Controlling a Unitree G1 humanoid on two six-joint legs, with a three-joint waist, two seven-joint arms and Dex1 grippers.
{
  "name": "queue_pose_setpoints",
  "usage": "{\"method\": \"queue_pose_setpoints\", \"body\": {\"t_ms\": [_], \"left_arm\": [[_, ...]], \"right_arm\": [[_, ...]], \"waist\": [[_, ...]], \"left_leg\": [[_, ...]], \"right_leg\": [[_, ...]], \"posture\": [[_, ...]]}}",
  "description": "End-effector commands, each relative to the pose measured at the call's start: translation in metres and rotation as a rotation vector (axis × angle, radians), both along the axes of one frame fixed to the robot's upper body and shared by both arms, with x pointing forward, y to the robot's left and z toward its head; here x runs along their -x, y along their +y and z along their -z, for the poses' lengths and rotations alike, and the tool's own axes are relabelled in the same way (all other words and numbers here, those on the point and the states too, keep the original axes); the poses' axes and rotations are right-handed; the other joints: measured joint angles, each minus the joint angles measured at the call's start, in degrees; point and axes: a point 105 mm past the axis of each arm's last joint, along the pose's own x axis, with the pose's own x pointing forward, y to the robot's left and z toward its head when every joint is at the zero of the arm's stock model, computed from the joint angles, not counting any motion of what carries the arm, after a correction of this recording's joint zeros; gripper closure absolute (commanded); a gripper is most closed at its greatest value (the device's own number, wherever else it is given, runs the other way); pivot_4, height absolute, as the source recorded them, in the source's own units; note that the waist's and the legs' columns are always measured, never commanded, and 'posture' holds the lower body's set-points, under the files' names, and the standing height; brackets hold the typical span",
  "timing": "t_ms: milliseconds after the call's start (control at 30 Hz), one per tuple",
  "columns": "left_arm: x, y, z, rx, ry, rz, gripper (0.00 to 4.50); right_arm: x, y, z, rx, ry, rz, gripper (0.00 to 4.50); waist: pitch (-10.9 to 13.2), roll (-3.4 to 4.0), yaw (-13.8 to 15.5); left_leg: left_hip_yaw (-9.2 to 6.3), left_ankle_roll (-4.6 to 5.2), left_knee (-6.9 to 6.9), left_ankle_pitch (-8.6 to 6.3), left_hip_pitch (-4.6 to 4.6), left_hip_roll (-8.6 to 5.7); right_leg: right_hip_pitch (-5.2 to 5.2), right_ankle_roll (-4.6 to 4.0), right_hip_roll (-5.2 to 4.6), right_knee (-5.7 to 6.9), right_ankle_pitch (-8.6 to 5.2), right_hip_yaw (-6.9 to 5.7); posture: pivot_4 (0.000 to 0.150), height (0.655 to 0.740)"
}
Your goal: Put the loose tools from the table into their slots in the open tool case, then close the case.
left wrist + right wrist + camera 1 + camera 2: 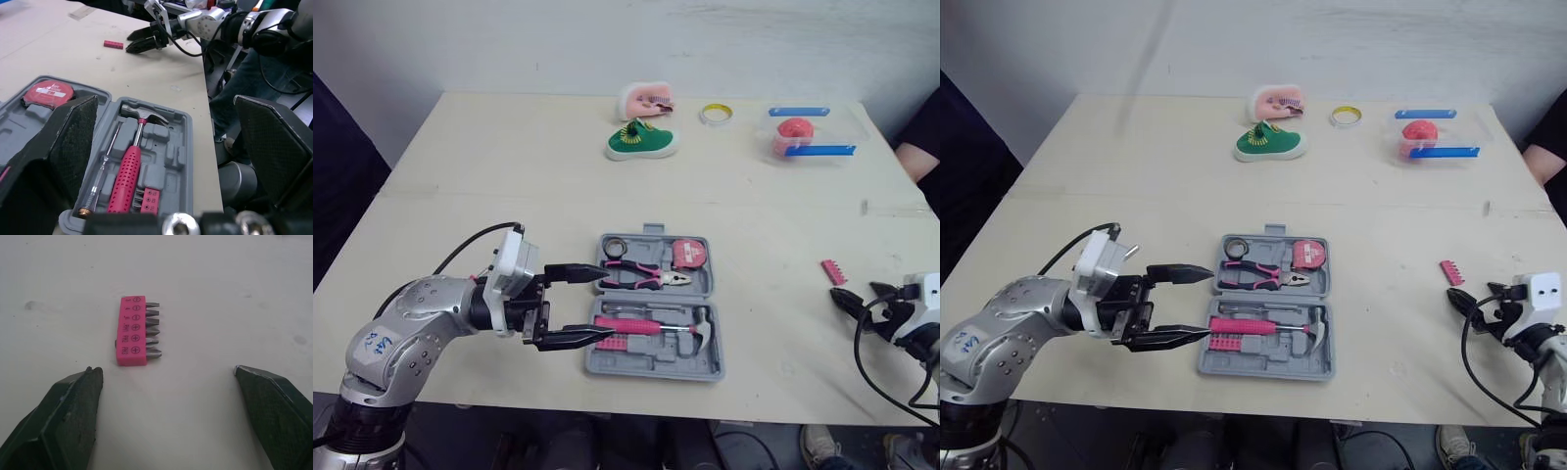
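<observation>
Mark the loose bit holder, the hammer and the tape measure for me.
bit holder (pixel 131 330), right wrist view, middle of its pink block.
hammer (pixel 126 177), left wrist view, middle of its pink handle.
tape measure (pixel 46 92), left wrist view, its red top face.

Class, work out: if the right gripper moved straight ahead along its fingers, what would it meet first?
Probably the pink bit holder, lying on the table just ahead of the open right gripper.

Grey tool case (pixel 168 156); pink bit holder (pixel 132 330); hammer (pixel 131 164) w/ pink grip; beige table (pixel 509 176).
</observation>
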Motion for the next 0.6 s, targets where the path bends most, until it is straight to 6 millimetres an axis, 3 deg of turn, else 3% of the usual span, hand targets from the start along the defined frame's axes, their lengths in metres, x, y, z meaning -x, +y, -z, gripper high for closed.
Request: {"method": "queue_pose_setpoints", "body": {"t_ms": [33, 467, 567, 600], "left_arm": [[0.005, -0.003, -0.007, 0.021, -0.026, 0.025, 0.02], [0.006, -0.004, -0.004, 0.012, -0.032, 0.024, 0.02], [0.006, -0.004, -0.004, 0.008, -0.032, 0.028, 0.00], [0.006, -0.004, -0.003, 0.006, -0.033, 0.030, 0.00]], "right_arm": [[-0.006, 0.000, -0.004, 0.006, 0.000, -0.017, 0.00], [-0.018, 0.008, 0.017, -0.001, 0.082, -0.022, 0.00], [-0.018, 0.008, 0.022, -0.003, 0.096, -0.017, 0.79], [-0.017, 0.008, 0.025, -0.001, 0.100, -0.017, 1.27]], "waist": [[0.0, 0.00, 0.0], [0.0, -0.12, -0.1], [0.0, -0.17, 0.0], [0.0, -0.17, 0.0]], "left_leg": [[0.01, 0.00, 0.00, 0.00, 0.00, 0.00], [0.00, -0.02, 0.06, 0.01, 0.02, 0.01], [0.00, -0.02, 0.07, 0.01, 0.06, 0.01], [-0.01, -0.03, 0.07, 0.00, 0.07, 0.01]], "right_leg": [[0.00, 0.00, -0.01, 0.00, 0.00, 0.01], [0.07, 0.01, 0.00, -0.04, 0.01, 0.01], [0.14, 0.03, 0.00, -0.07, 0.03, 0.01], [0.14, 0.03, 0.00, -0.07, 0.03, 0.01]], "posture": [[0.150, 0.7400], [0.150, 0.7400], [0.150, 0.7400], [0.150, 0.7400]]}}
